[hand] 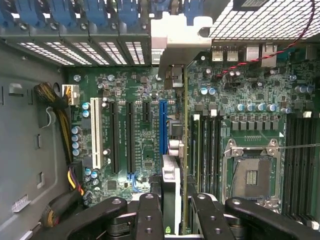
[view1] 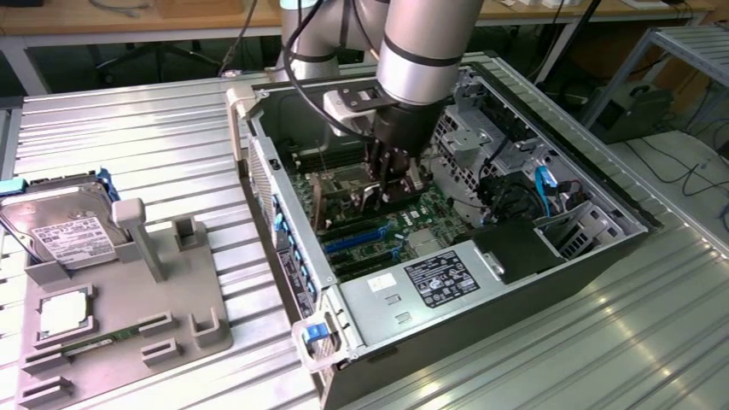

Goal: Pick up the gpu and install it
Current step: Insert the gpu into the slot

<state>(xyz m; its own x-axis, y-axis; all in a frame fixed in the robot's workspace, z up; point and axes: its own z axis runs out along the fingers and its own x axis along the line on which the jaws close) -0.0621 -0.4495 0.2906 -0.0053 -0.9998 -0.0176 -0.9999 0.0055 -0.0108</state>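
Two fingers [hand: 149, 215] around the gpu [hand: 171, 192]

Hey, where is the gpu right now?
The gpu is inside the open computer case, mid-frame in the exterior view, gripped on edge by the gripper over the motherboard beside the blue slot.

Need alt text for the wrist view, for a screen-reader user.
The gripper holds the gpu edge-on over the motherboard, close by the blue slot, its silver bracket up against the rear slot covers. An empty CPU socket sits nearby.
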